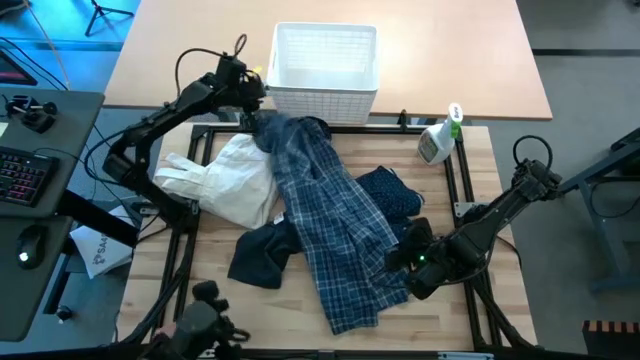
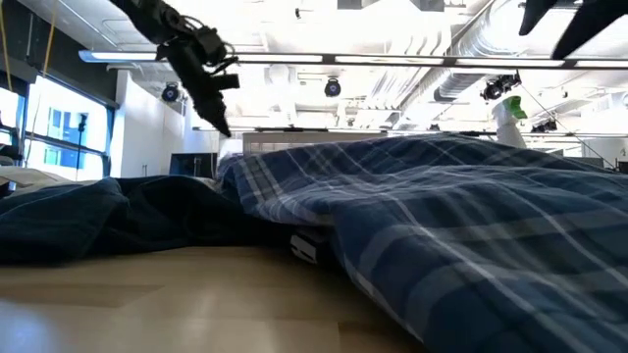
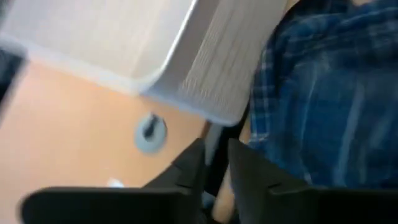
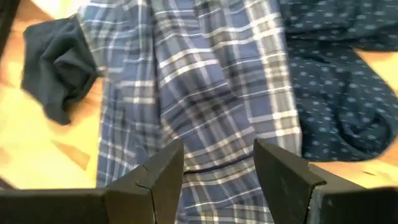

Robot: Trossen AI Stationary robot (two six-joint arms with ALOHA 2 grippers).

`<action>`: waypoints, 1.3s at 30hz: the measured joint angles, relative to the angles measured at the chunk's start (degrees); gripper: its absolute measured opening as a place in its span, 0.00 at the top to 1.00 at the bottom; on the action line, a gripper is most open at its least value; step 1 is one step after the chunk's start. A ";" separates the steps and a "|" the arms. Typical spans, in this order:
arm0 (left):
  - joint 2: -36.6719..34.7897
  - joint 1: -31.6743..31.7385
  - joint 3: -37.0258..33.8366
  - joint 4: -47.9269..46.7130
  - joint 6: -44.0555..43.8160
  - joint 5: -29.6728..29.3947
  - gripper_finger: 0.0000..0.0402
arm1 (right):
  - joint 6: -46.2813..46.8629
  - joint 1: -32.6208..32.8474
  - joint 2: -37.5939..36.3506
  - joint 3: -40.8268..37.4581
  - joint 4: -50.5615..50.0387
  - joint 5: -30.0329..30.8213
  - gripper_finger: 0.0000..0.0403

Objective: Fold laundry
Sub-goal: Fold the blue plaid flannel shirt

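Wooden tabletop: plaid shirt unfolded at centre. Left tool state indeterminate; right tool released, empty. Folding remains.

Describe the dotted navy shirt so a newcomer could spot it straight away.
Start at the white basket at the table's far edge and follow the long plaid shirt that runs from it towards the near edge. The navy shirt lies bunched against the plaid's right side, partly under it. It alone carries tiny white dots; the dark piece on the plaid's left is plain.
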 joint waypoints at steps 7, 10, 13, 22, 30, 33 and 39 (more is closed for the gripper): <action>-2.16 4.62 0.09 -1.96 -15.20 -3.73 0.63 | -12.80 -5.79 0.00 0.00 10.50 -15.09 0.53; -4.99 4.77 0.09 -2.31 -17.66 2.67 0.61 | -20.15 -9.68 0.00 0.00 10.71 -20.33 0.54; -8.23 2.79 0.18 -1.94 -17.90 11.14 0.62 | -25.44 -13.07 -0.02 -0.69 5.81 -24.18 0.56; -17.27 -9.52 0.18 -4.52 -20.82 20.17 0.70 | -24.91 -12.91 -2.60 -15.41 13.36 -41.33 0.65; -24.54 -29.79 0.18 -8.18 -31.51 20.99 0.75 | -16.71 -4.51 -5.35 -30.81 25.52 -40.50 0.66; -25.29 -37.52 0.18 -8.08 -39.87 18.51 0.76 | -18.69 -3.36 -5.33 -36.14 35.21 -37.03 0.66; -24.26 -50.79 0.16 -8.14 -55.27 7.08 0.78 | -21.87 -1.81 -5.68 -46.34 55.62 -35.57 0.69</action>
